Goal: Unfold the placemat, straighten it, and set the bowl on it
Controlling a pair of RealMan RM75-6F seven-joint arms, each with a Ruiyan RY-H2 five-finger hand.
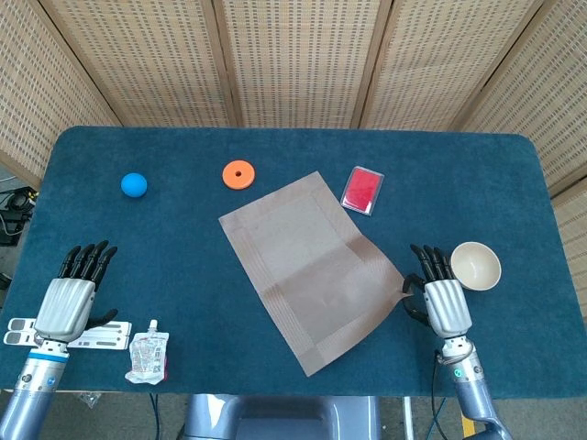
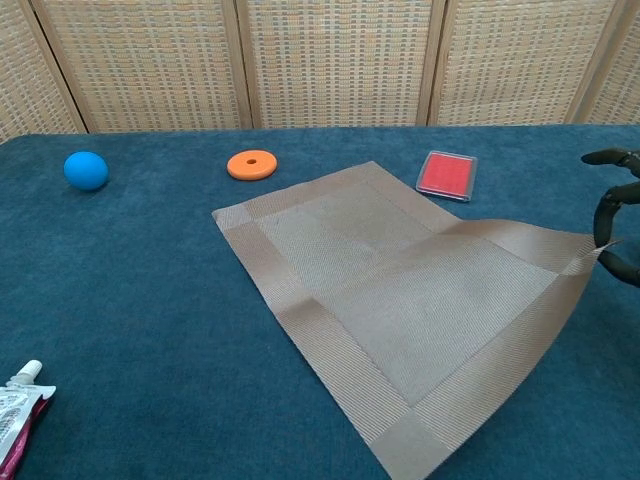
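The brown woven placemat (image 1: 312,266) (image 2: 410,300) lies unfolded and turned askew across the middle of the blue table. My right hand (image 1: 438,295) (image 2: 615,215) pinches its right corner, which is lifted a little off the cloth. The cream bowl (image 1: 475,266) stands upright just right of that hand, off the mat and out of the chest view. My left hand (image 1: 71,291) hovers over the near left edge with its fingers spread and nothing in it.
An orange ring (image 1: 238,173) (image 2: 251,164) and a blue ball (image 1: 134,184) (image 2: 85,170) sit at the back left. A red flat box (image 1: 361,190) (image 2: 447,175) lies just right of the mat's far corner. A sachet (image 1: 149,356) and a white strip (image 1: 96,342) lie near my left hand.
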